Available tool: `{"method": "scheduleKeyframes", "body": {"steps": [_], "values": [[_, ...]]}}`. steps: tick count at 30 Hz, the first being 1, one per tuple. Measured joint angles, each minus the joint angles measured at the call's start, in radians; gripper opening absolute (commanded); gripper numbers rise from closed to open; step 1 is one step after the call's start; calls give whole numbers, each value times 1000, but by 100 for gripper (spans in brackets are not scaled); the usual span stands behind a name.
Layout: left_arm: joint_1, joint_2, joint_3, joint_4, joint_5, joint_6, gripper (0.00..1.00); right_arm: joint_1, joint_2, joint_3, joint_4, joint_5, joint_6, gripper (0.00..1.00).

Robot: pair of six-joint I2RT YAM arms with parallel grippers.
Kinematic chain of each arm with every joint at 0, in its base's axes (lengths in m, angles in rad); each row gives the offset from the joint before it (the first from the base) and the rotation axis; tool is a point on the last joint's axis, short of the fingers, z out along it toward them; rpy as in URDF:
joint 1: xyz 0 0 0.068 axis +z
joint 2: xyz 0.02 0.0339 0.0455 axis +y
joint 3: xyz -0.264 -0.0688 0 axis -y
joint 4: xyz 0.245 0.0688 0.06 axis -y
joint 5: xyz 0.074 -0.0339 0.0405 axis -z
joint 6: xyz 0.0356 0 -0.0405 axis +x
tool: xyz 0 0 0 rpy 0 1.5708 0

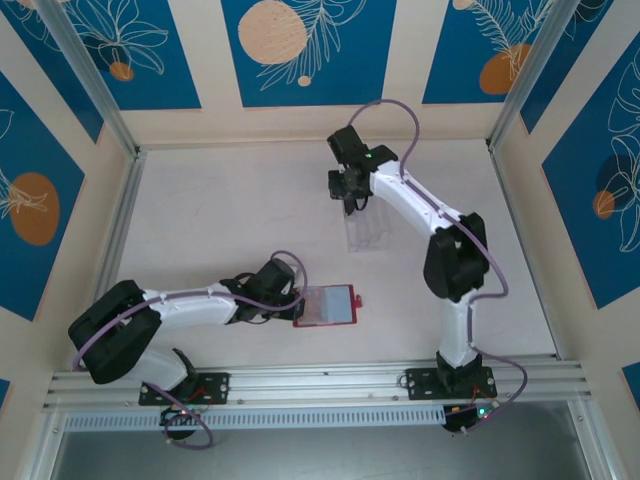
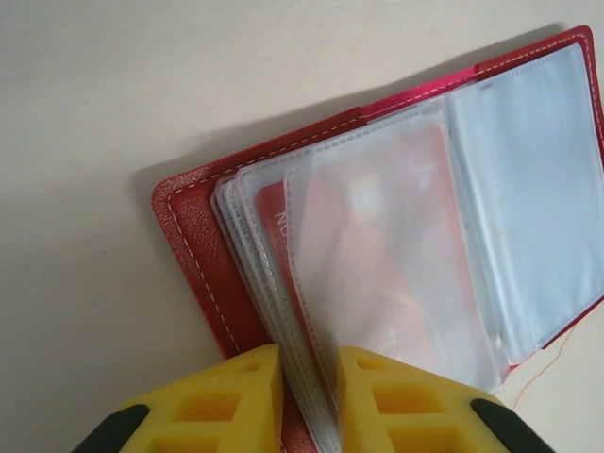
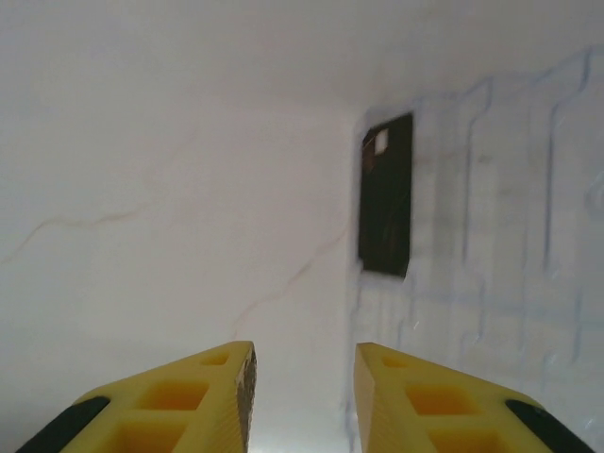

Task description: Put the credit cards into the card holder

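**Right fingers short of the black card; left fingers over the holder**

1. Right gripper (image 3: 304, 366): my fingers stand apart with nothing between them, hovering well above the table near the tray's (image 3: 510, 189) edge.
2. Black card (image 3: 387, 193): it lies flat in the clear tray, ahead of my right fingers and a little to the right of the gap between them. Its long axis runs straight away from me, nearly in line with my reach. The near short edge faces the fingertips and the small pale mark sits at the far end.
3. Judgement: the gap is off the card's line, so the coming move calls for a shift right as well as forward. My right arm is the nearer one; the left is well apart, at the near side of the table.
4. Left gripper (image 2: 310, 360): my fingers are part open over the edge of the sleeves (image 2: 538, 189), which fill the gap.
5. Holder (image 2: 193, 245): it lies open and flat just beside the left gripper. Seen from above, its long axis runs left to right and the tab points right, away from my left fingers. A red card (image 2: 377, 208) shows through one sleeve.
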Motion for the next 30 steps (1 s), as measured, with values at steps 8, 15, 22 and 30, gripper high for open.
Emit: {"method": "scheduleKeyframes", "body": {"steps": [8, 15, 22, 30], "values": [[-2, 0, -1, 10, -4, -5, 17, -50, 286, 273, -112, 71, -64, 34], [-2, 5, -2, 20, -4, -7, 17, -71, 356, 342, -168, 96, -92, 33], [-3, 5, -3, 23, -5, -8, 17, -73, 379, 348, -176, 84, -100, 30], [-3, 5, -5, 27, -7, -9, 18, -73, 397, 348, -175, 50, -109, 22]]}}
